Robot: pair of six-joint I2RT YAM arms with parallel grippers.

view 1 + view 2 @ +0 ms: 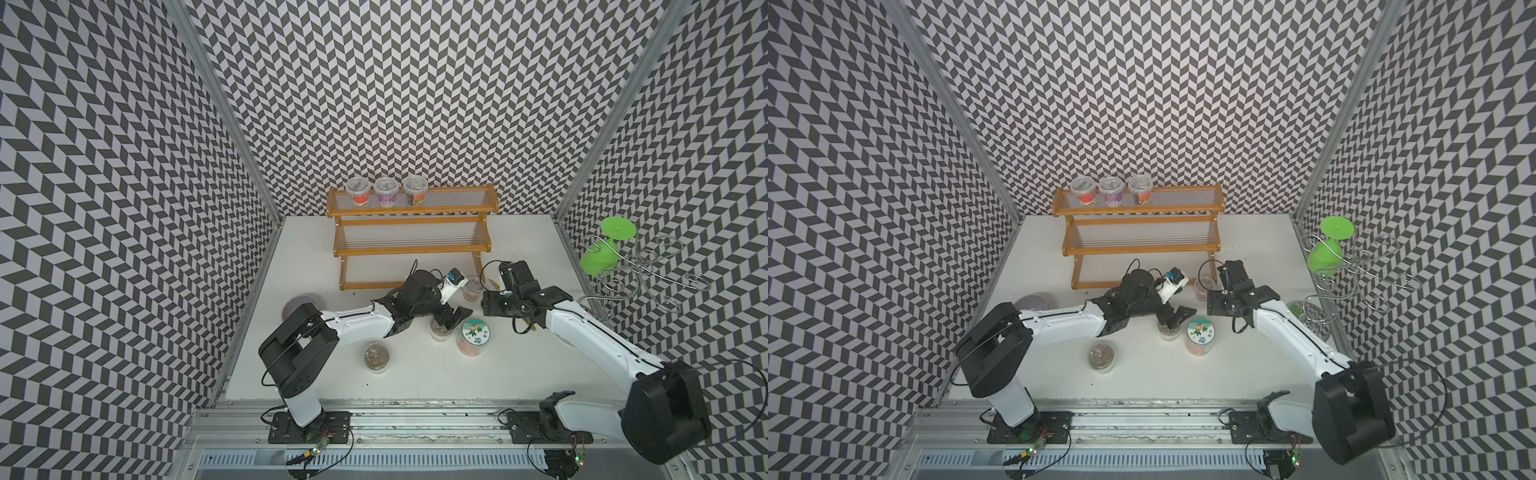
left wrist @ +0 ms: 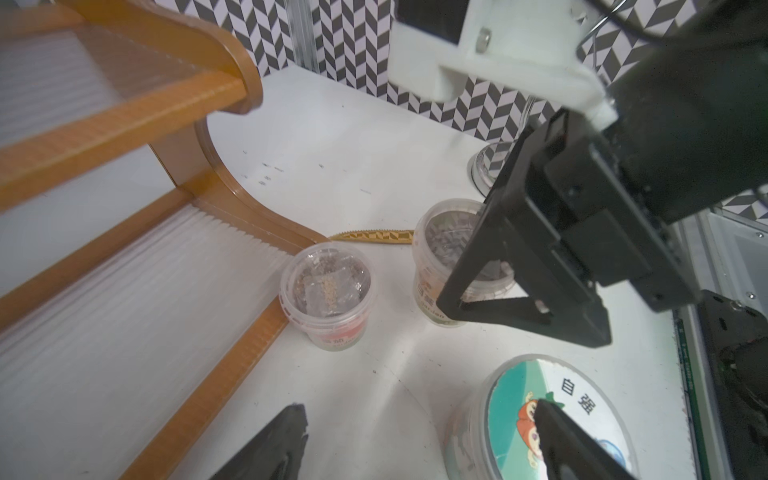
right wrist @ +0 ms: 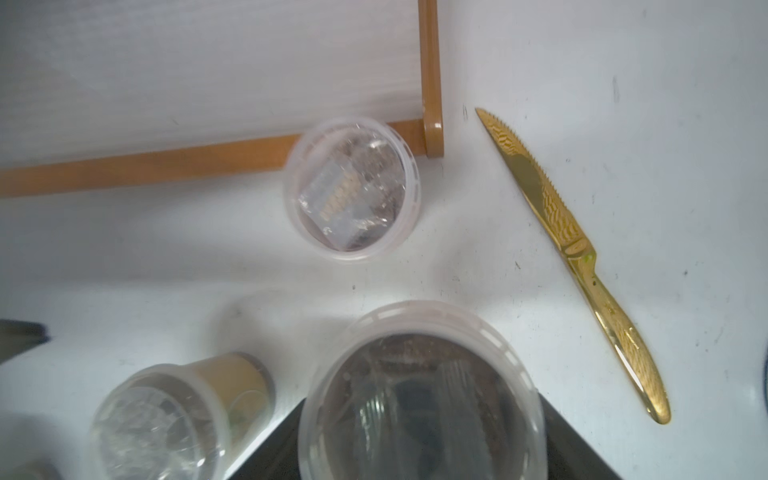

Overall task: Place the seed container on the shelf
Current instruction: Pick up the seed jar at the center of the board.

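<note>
Off table (image 1: 415,374) back edge, at shelf (image 1: 415,211) foot | right gripper (image 2: 482,274) straddles cup (image 2: 440,237), pinch unclear | left gripper (image 2: 419,411) spread | risk: lift knocks red cup (image 2: 328,286) or shelf rail.

Three walls (image 1: 415,104), black-and-white chevron pattern, enclose white counter (image 1: 415,374). Aluminium posts (image 1: 226,112) stand at back corners. Metal rail (image 1: 415,405) along front edge. Light even, shadows soft.

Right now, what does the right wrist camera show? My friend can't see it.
A clear lidded cup fills the near view. A second cup stands beside the wooden shelf; a third cup and a gold knife sit nearby.
</note>
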